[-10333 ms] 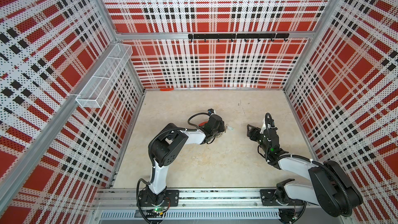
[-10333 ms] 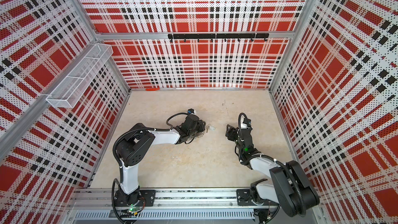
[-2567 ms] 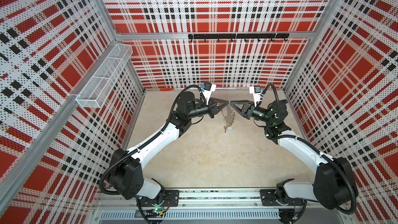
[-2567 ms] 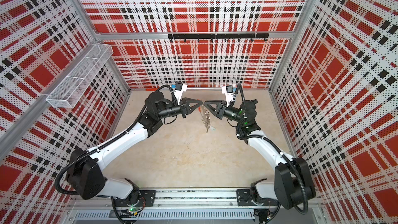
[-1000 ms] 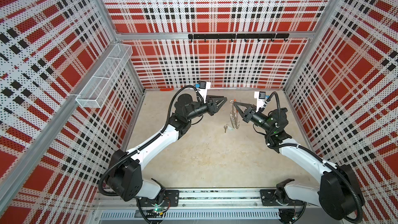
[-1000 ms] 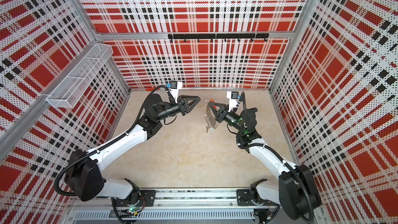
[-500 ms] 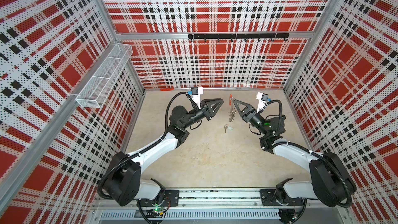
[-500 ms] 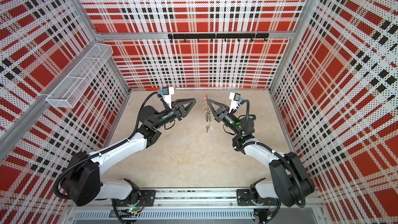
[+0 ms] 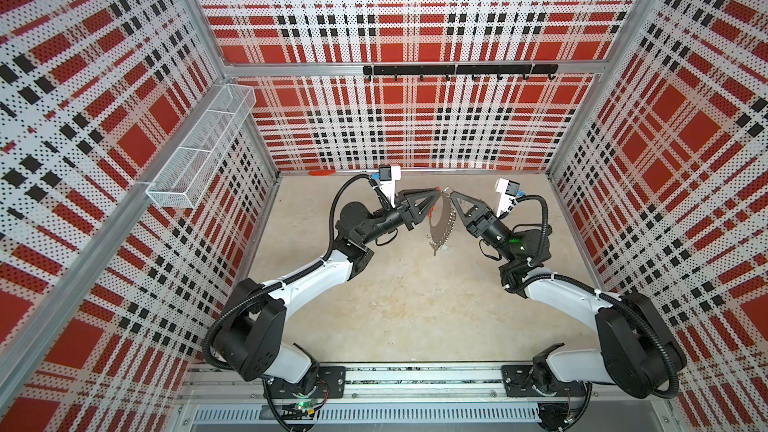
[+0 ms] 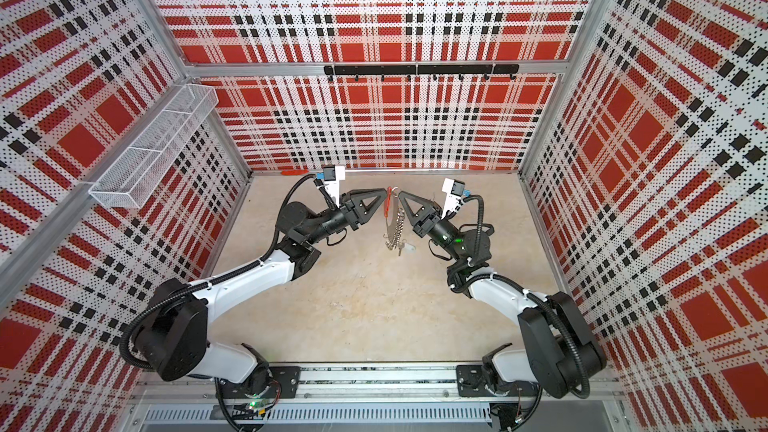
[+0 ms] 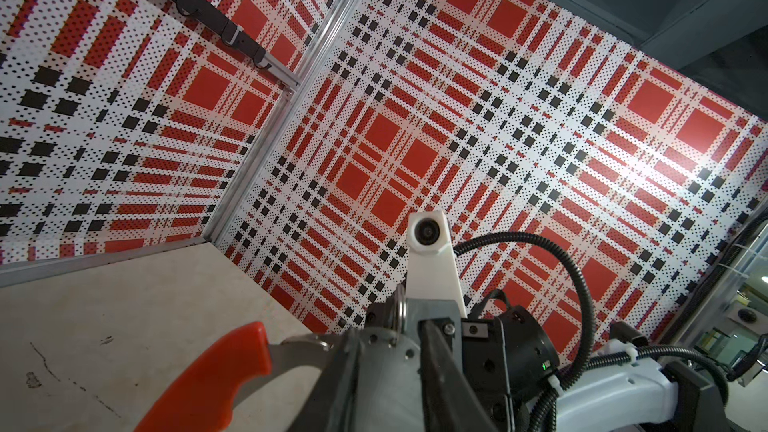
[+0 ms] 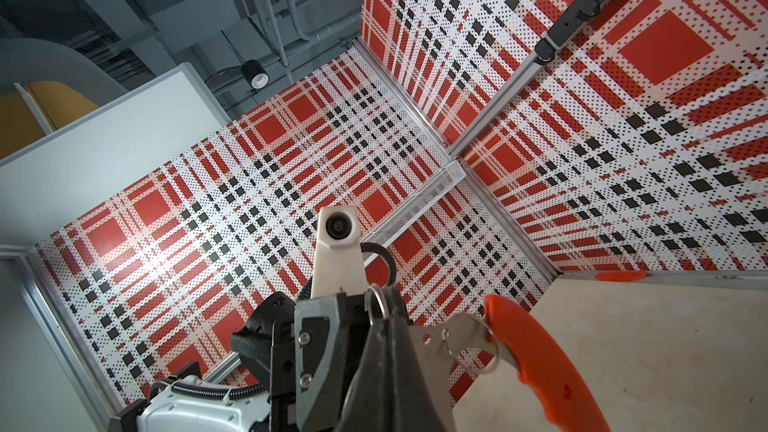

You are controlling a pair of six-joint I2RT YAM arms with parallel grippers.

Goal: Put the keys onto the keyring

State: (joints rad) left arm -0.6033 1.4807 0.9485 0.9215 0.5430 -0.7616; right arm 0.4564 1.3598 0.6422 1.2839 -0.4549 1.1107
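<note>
One keyring (image 9: 439, 221) hangs, pinched at its top by our right gripper (image 9: 453, 194) | left gripper (image 9: 436, 199) beside the orange handle (image 10: 389, 201), jaw gap we cannot tell | keys (image 10: 401, 248) at its lower end; hung or on the table (image 9: 415, 305), unclear to us

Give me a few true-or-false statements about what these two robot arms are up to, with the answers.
1. The big metal keyring with the orange plastic handle is held up in the air. True.
2. The small silvery keys with the pale tag already hang on it. False: they lie on the beige table below.
3. The right claw is wide open. False: it is shut on a small ring at the keyring's top.
4. A white wire basket is fixed to a side wall. True.
</note>
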